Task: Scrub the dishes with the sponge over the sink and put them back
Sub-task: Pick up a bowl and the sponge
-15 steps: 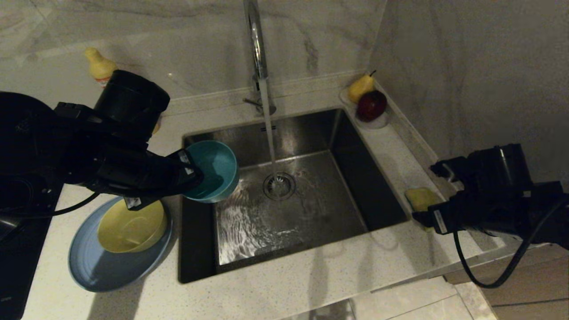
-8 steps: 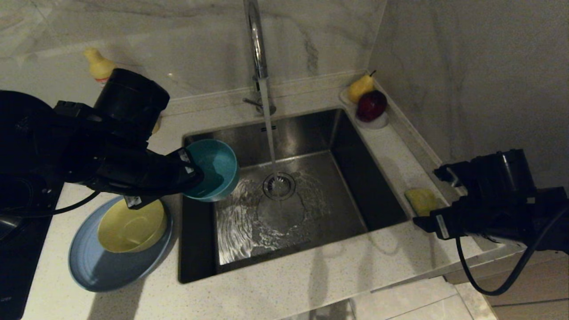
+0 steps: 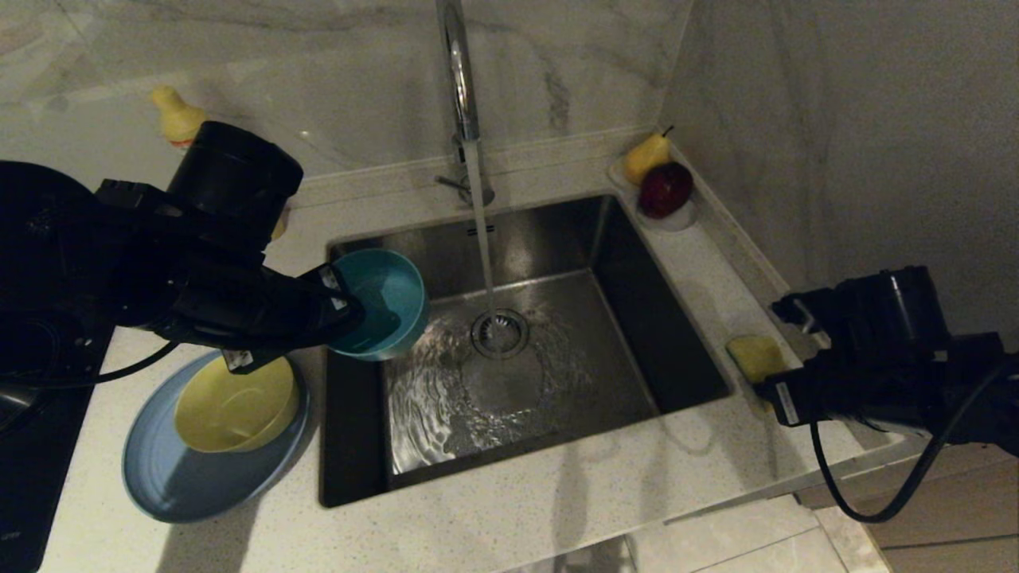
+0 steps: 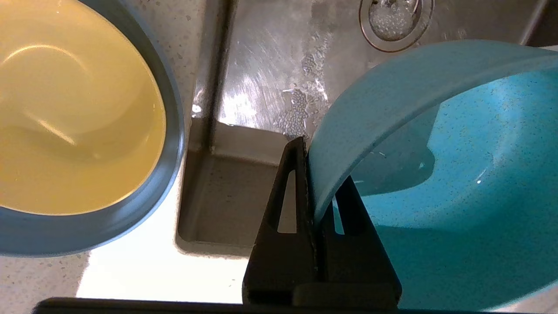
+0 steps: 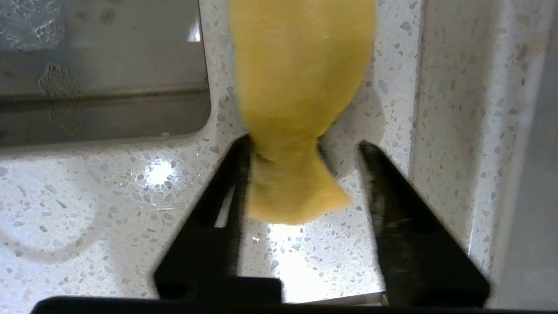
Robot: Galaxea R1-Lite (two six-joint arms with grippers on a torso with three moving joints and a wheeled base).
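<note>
My left gripper is shut on the rim of the teal bowl, holding it tilted over the left side of the sink. The yellow bowl sits in the periwinkle plate on the counter left of the sink. The yellow sponge lies on the counter right of the sink. My right gripper is open and straddles the sponge's near end. One finger touches the sponge; the other stands apart from it.
Water runs from the chrome faucet onto the drain strainer. A clear dish with a pear and a red fruit stands at the far right corner. A yellow bottle is behind my left arm, and the wall is close on the right.
My right gripper drew back a little from the sponge, then came forward over its near end again. The left arm and the teal bowl have not moved.
</note>
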